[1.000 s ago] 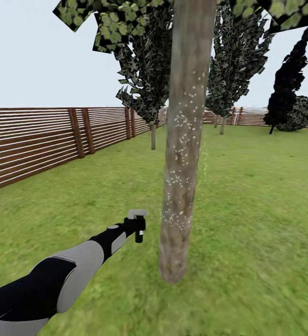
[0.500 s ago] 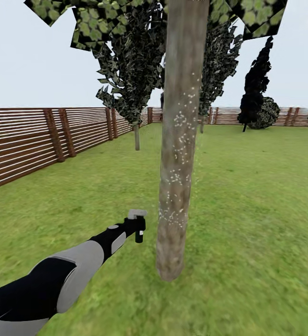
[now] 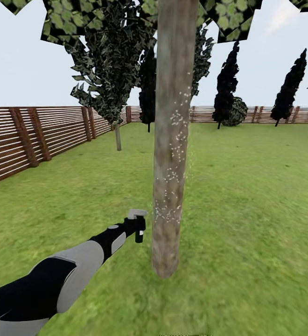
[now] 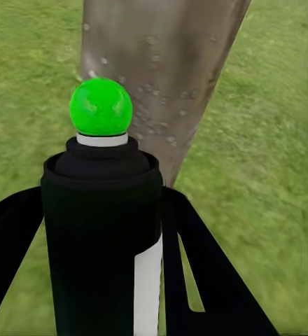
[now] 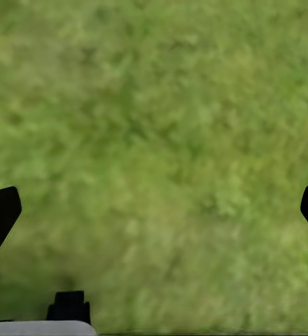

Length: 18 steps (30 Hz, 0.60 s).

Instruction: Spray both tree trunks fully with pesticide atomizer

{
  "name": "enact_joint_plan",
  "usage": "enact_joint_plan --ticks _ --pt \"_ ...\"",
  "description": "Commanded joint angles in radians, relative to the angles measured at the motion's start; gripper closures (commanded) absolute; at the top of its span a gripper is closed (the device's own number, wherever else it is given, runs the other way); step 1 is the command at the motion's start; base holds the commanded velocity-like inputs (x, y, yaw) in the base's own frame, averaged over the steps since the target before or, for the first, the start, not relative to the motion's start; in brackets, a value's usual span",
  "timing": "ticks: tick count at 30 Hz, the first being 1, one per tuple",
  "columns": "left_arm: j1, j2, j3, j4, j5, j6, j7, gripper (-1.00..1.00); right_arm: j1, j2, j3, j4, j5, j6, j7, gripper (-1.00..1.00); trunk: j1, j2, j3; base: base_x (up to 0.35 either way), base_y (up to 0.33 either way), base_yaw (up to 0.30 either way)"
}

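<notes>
Currently the left tool (image 3: 136, 227) grips the black, white-labelled pesticide atomizer (image 4: 101, 238), its green spot (image 4: 101, 106) facing the thick grey-brown tree trunk (image 3: 170, 140) just ahead, speckled white. Right tool (image 5: 154, 210) spread wide over green lawn (image 5: 161, 140).

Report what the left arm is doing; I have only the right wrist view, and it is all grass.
Observer: The left gripper is shut on the pesticide atomizer, held out ahead of the robot.
Operator: Say what it points at.
Observer: Its green spot faces a tree trunk close in front.
Operator: Describe the trunk's cover.
Observer: White specks dot its middle stretch; the base looks bare.
</notes>
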Motion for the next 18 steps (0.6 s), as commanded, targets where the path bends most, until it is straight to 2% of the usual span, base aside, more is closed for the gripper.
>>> enact_joint_plan --ticks 1,7,11,12,15,18 --pt "0.000 0.000 0.001 0.000 0.001 0.000 0.000 1.00 0.000 0.000 0.000 0.000 0.000 0.000 0.000 -1.00 0.000 0.000 -0.001 0.000 0.350 -0.286" --pt "0.000 0.000 0.001 0.000 0.000 0.000 0.000 1.00 0.000 -0.001 0.000 0.000 0.001 0.000 0.000 -1.00 0.000 0.000 -0.003 0.000 0.350 -0.294" --pt "0.000 0.000 0.001 0.000 0.000 0.000 0.001 1.00 0.000 0.001 0.001 0.000 0.000 -0.001 0.000 -1.00 0.000 0.000 -0.003 0.000 0.350 -0.074" --pt "0.000 0.000 0.001 0.000 0.001 0.000 0.001 1.00 0.000 0.011 0.001 0.001 0.001 0.000 0.000 -1.00 0.000 0.000 -0.003 0.000 0.350 -0.134" --pt "0.000 0.000 0.002 -0.001 0.002 0.000 0.001 1.00 0.000 0.022 0.001 0.001 0.001 0.000 0.000 -1.00 0.000 0.000 -0.003 0.000 0.350 -0.257" --pt "0.001 0.000 -0.001 0.001 0.002 -0.006 0.000 1.00 0.000 0.019 0.000 0.001 0.001 -0.001 0.000 -1.00 0.000 0.000 -0.003 0.000 0.250 -0.184"
